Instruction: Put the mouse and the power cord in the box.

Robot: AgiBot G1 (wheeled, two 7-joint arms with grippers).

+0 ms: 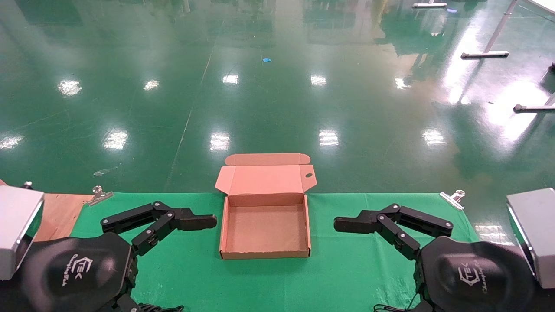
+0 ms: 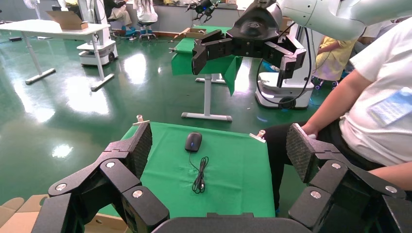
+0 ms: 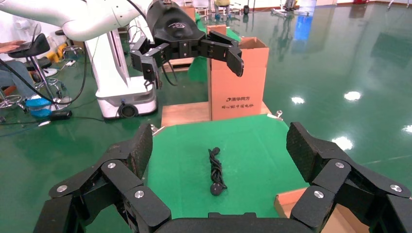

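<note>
Both hands [image 1: 275, 222] spread apart — box [image 1: 265, 232] between, lid flap away from robot.

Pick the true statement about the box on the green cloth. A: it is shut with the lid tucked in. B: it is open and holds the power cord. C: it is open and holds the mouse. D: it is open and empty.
D: in the head view the box has its flap lid raised and shows only bare cardboard inside, while the mouse and the power cord lie on the green cloth.
</note>
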